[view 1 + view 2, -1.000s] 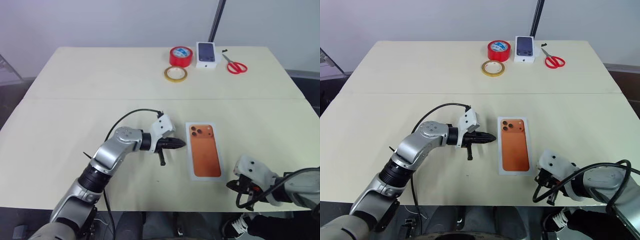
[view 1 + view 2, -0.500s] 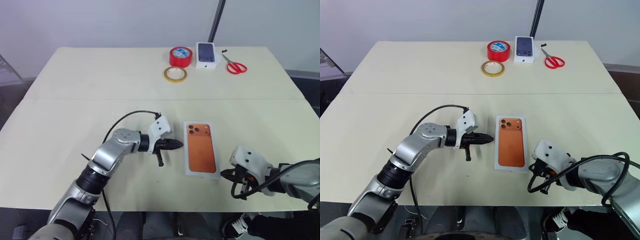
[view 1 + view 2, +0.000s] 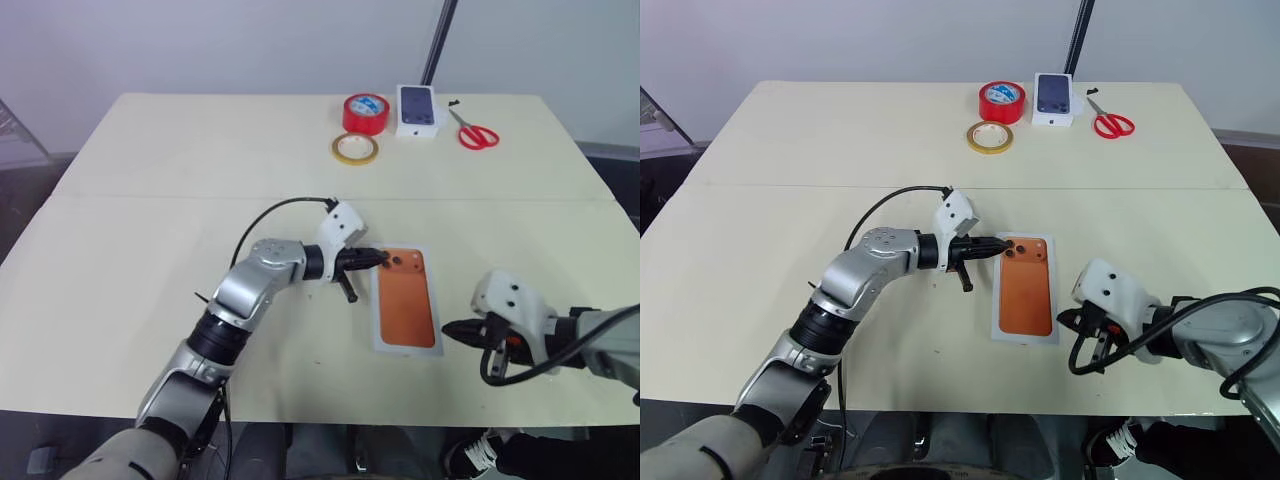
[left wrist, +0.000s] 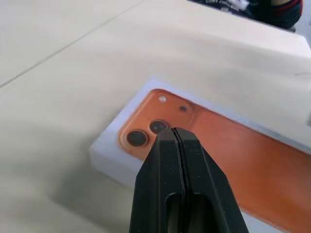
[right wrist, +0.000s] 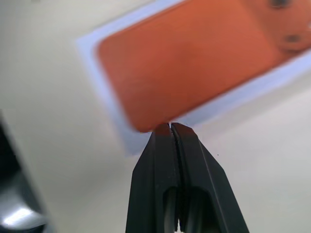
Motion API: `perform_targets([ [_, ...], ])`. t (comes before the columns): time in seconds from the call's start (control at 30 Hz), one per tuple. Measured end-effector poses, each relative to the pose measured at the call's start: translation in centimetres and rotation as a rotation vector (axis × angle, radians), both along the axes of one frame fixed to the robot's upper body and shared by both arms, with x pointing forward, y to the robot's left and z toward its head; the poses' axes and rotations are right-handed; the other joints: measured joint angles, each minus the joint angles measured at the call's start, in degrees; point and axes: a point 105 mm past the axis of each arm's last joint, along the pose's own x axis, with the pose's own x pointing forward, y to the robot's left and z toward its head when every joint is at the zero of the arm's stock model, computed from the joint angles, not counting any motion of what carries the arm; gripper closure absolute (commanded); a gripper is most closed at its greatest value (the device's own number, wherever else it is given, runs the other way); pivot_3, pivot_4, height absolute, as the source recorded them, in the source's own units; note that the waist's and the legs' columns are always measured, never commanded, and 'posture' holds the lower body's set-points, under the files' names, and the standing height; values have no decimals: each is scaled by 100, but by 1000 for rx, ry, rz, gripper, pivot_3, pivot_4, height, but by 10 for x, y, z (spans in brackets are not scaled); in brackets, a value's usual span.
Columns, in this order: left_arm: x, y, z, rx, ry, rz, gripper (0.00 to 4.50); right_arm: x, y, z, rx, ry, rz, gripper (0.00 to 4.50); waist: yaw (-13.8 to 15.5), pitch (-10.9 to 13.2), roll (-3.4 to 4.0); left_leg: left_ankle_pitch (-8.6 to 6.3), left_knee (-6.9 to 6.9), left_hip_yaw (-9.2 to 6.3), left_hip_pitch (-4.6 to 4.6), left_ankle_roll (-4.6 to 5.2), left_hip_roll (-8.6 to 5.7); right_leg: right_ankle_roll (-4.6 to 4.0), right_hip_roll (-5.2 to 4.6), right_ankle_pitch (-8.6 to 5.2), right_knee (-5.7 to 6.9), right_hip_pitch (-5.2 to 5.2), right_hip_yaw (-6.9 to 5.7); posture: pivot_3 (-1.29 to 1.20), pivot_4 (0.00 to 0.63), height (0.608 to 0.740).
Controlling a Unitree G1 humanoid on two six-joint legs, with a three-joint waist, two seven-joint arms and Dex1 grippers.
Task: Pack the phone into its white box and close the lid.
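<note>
The lid (image 3: 405, 305), white with an orange phone picture on top, lies flat on the table near the front, covering the white box beneath it; a white side wall shows in the left wrist view (image 4: 109, 158). The phone is hidden. My left gripper (image 3: 380, 258) is shut, its tip at the camera end of the picture on the lid (image 4: 252, 145). Shut as well, my right gripper (image 3: 448, 328) points at the lid's near right corner (image 5: 184, 63) with nothing in it.
At the table's far edge stand a red tape roll (image 3: 365, 112), a yellow tape ring (image 3: 354, 149), a small box with a dark phone picture (image 3: 418, 110) and red scissors (image 3: 476, 133). A black pole (image 3: 440, 40) rises behind them.
My left gripper has slid right, from beside the lid onto its camera end. The right gripper has risen and come in toward the lid's near right corner.
</note>
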Motion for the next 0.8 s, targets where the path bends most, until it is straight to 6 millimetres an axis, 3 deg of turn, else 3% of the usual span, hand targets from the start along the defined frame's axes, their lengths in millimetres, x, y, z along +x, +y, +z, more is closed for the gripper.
perform_targets([
  [0.07, 1, -3, -14, 64, -8, -7, 4500, -1, 3, -7, 4, 14, -5, 4465, 8, 0, -1, 0, 1, -1, 0, 0, 0, 0, 0, 0, 0, 1, 0, 0, 150, 740],
  [0.2, 2, -9, -13, 113, -73, -35, 4500, -3, 7, -21, 0, 36, -25, 4465, 45, -5, -2, 0, 5, -1, 0, 0, -4, 0, -5, 0, -1, 5, 0, 0, 150, 740],
  [0.37, 1, 5, -13, 72, -58, -2, 4500, 4, 15, -21, 13, -22, -47, 4465, -12, -14, -15, 0, -1, -1, 4, 0, 6, 0, 3, 0, 1, 2, 2, 0, 150, 740],
  [0.5, 14, 58, 0, -10, -60, 153, 4500, 26, 15, -1, 75, -179, -95, 4465, -118, -12, -14, 1, -8, -2, 5, -2, 17, -1, 3, 0, 3, -4, 2, 0, 150, 740],
  [0.6, 21, 118, 15, -47, -104, 315, 4500, 48, 5, 14, 96, -309, -152, 4465, -111, -13, -13, 1, -12, -1, 6, -3, 15, -1, 0, 0, 3, -6, 2, 0, 150, 740],
  [0.7, 18, 186, 16, -55, -99, 506, 4500, 67, -7, 19, 160, -334, -218, 4465, -107, -12, -13, 1, -13, 2, 5, -2, 15, -1, -6, 0, 0, -6, 2, 0, 150, 740],
  [0.8, 8, 231, 11, -34, -90, 637, 4500, 79, -15, 19, 221, -321, -244, 4465, -59, -11, -12, 1, -12, -3, 3, -2, 8, -1, -15, 0, -2, -4, 0, 0, 150, 740],
])
